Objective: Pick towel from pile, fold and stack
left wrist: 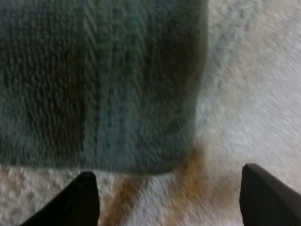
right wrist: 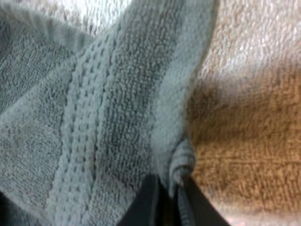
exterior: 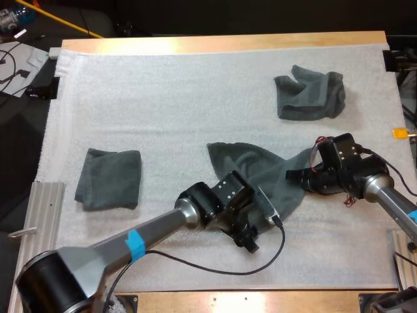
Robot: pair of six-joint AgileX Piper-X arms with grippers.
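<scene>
A robotics lab bench: wooden table (exterior: 221,43), white mat (exterior: 195,98), aluminium rails (exterior: 45,208)

We have three dark grey-green towels on the white mat (exterior: 176,111). The middle towel (exterior: 253,166) lies near the mat's centre, toward about 4 o'clock. It is half spread and rumpled, with one corner drawn out toward 3 o'clock. There our right gripper (exterior: 291,175) pinches its ribbed hem. The folded towel (exterior: 109,178) lies flat at 9 o'clock as a tidy rectangle. The crumpled towel (exterior: 309,94) sits bunched at 2 o'clock, well apart from both others.
</scene>
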